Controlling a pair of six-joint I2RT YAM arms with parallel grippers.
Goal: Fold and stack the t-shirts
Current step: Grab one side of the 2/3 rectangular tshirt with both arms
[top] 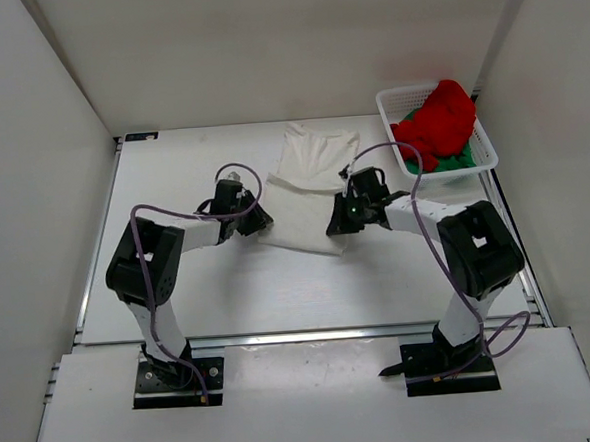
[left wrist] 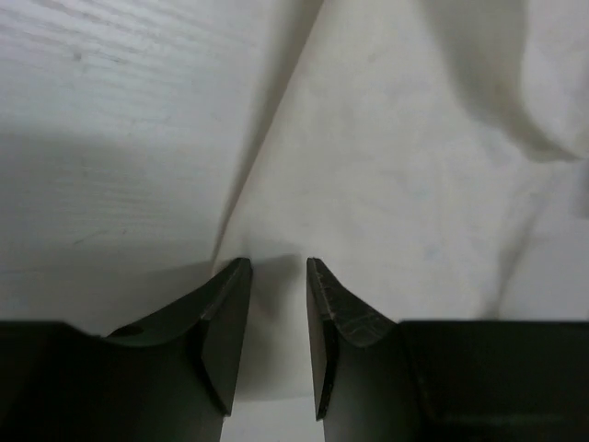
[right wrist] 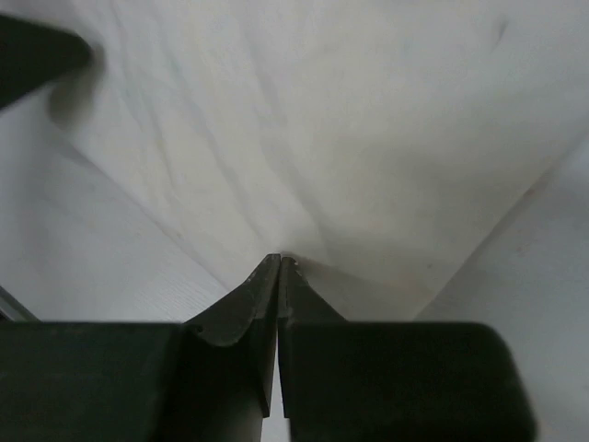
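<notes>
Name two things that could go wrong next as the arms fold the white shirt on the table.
1. The left jaws stand open astride an edge of the white t-shirt; closing now might catch too little cloth, which may slip.
2. The right jaws seem shut on one corner only; lifting unevenly could skew the fold.

A white mesh basket (top: 483, 141) is recorded at the far right corner of the table (top: 199, 287), set slightly askew to the right edge. The white table top is enclosed by plain white walls (top: 264, 43).
</notes>
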